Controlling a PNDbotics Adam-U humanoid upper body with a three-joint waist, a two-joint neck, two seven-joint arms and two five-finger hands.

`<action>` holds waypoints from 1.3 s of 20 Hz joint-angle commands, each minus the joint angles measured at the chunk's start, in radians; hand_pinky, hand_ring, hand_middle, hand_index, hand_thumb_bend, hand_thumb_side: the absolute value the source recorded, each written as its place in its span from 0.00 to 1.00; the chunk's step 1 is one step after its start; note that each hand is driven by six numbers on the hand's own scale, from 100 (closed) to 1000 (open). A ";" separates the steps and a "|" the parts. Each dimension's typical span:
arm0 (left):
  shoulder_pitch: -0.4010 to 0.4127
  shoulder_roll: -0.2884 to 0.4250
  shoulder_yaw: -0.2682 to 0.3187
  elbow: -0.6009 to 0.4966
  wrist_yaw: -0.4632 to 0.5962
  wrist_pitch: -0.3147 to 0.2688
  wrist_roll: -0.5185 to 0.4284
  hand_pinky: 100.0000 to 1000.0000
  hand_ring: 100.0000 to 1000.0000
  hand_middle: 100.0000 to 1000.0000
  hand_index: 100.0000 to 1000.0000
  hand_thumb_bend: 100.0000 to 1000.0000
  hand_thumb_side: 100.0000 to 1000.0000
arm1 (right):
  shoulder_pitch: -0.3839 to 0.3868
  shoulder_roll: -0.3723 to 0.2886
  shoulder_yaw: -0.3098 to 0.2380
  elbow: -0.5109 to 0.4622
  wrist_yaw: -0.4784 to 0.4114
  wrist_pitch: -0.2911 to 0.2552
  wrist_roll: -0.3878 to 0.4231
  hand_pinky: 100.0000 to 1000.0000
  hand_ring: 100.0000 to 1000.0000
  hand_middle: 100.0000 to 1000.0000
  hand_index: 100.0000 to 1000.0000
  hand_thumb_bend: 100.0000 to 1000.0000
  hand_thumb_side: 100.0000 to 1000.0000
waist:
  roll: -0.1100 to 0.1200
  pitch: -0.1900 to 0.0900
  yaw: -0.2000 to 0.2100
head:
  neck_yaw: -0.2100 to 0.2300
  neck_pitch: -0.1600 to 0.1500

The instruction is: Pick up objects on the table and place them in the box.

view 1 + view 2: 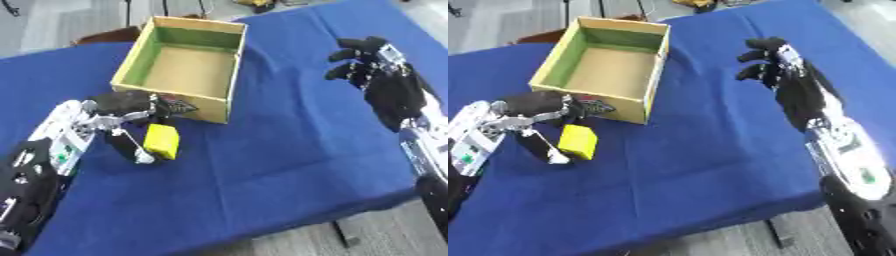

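A yellow block (162, 141) stands on the blue tablecloth just in front of the cardboard box (221, 95), whose inner walls are green and whose floor is bare. My left hand (122, 105) reaches in from the left. Its thumb (133, 147) stretches down along the block's left side, and its fingers (175, 106) reach over the block against the box's front wall. The block is gripped. My right hand (785, 70) hangs above the cloth to the right of the box, fingers loosely bent and holding nothing.
The blue cloth (289, 150) ends at the table's front edge (289, 227), with grey floor below. A brown chair back (109, 36) shows behind the box. Small yellow items (255, 4) lie beyond the far edge.
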 commanded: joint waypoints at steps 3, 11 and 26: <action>-0.009 0.033 0.012 -0.021 0.041 -0.011 0.000 0.08 0.07 0.08 0.27 0.36 0.10 | -0.006 -0.009 -0.006 -0.008 0.005 -0.002 0.002 0.81 0.58 0.66 0.84 0.00 0.89 | -0.008 -0.017 -0.001 | -0.005 -0.005; -0.067 0.140 0.083 -0.130 0.144 0.082 -0.114 0.07 0.06 0.07 0.26 0.39 0.06 | -0.002 -0.012 -0.004 -0.006 0.005 -0.001 0.005 0.81 0.58 0.65 0.84 0.00 0.89 | -0.004 -0.024 -0.003 | -0.008 -0.003; -0.175 0.065 0.224 0.108 -0.154 0.289 0.273 0.20 0.17 0.18 0.37 0.35 0.07 | -0.064 -0.003 0.060 -0.009 0.020 0.015 0.069 0.81 0.58 0.66 0.84 0.00 0.90 | 0.039 0.004 -0.130 | 0.066 -0.041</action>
